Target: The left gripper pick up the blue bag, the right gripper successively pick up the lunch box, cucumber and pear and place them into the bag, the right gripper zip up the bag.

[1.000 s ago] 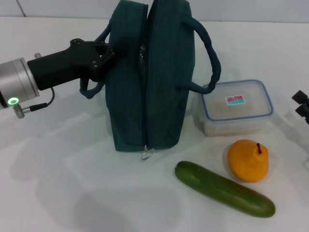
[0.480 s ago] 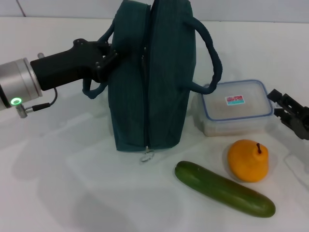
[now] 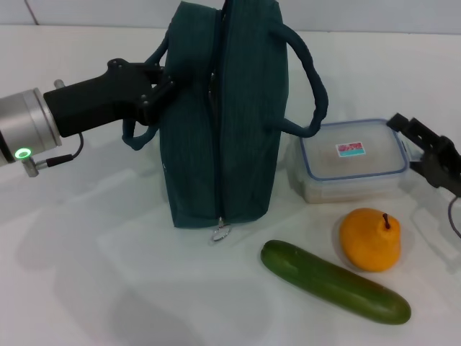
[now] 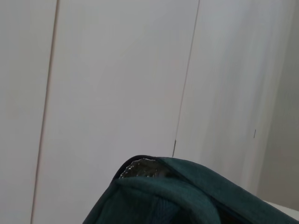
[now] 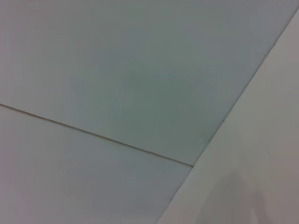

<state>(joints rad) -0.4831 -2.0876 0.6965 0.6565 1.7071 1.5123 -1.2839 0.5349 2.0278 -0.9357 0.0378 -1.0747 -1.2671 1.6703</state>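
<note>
Smooth white table [image 3: 86, 288], upright fabric blue bag [image 3: 223, 122], rounded clear-plastic lunch box [image 3: 353, 158].

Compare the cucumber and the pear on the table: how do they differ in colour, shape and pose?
The cucumber is dark green; the pear is orange-yellow. The cucumber is long and slim; the pear is short and rounded, with a dark stem. The cucumber lies flat at a slant; the pear sits with its stem pointing up. Both rest untouched on the white table, in front of the lunch box.
</note>
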